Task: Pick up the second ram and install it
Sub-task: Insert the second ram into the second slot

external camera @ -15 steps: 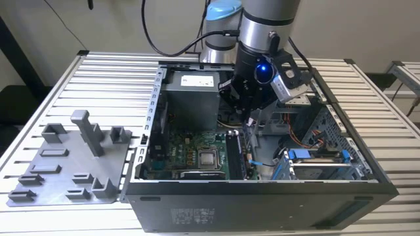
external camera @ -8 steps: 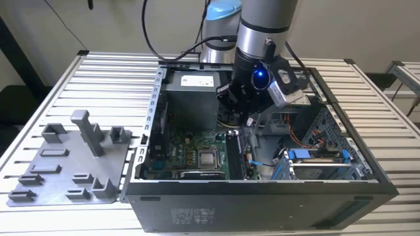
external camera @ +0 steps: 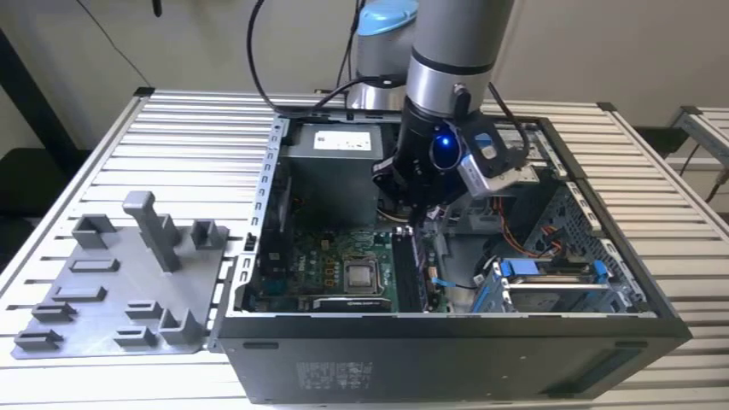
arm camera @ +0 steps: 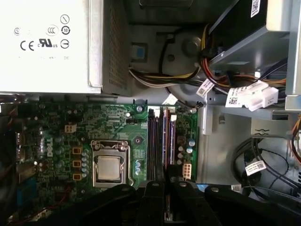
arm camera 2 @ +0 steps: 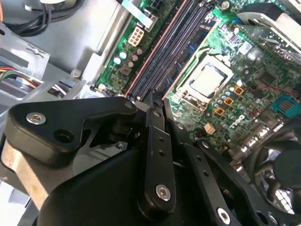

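Claw (external camera: 419, 224): lowered inside the open computer case (external camera: 615, 282), over the memory slots (arm camera: 160, 143) beside the processor (arm camera: 109, 168); fingers (arm camera 2: 157, 136) drawn close together at the slot ends. Whether they grip the second ram cannot be told; the second ram itself cannot be made out for certain. Green board (external camera: 330, 256): lies flat in the case. Grey holder tray (external camera: 114, 282): on the desk (external camera: 205, 137), at the exterior view's left of the case.
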Available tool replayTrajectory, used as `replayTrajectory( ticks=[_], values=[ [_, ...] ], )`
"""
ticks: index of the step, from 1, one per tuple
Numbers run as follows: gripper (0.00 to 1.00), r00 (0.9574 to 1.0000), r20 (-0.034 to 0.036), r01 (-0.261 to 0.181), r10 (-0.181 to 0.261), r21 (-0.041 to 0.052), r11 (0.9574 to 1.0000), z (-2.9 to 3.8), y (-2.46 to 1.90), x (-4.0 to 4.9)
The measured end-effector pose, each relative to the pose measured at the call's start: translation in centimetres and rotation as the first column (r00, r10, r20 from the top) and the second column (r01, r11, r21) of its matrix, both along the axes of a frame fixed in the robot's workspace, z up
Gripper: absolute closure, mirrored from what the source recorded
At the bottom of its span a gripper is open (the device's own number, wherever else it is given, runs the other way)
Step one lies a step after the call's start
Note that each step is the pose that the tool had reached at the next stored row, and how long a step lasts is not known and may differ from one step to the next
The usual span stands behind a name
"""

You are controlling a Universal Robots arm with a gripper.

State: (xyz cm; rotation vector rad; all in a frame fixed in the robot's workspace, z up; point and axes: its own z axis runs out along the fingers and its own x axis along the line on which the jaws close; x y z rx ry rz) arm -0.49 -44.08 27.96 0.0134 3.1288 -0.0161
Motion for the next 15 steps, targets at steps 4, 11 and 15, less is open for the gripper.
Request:
replayTrajectory(
  ticks=[4,11,15],
  values=[
    [0.86,1.0000,-0.0012,0.000,0.000,0.0001,1.0000,-0.69,-0.21,-0.10],
    [0.86,1.0000,-0.0043,0.000,0.000,-0.0001,1.0000,-1.71,-0.75,-0.21],
    [0.86,1.0000,-0.0083,0.001,-0.001,-0.0001,1.0000,-2.00,-1.35,-0.25]
  ],
)
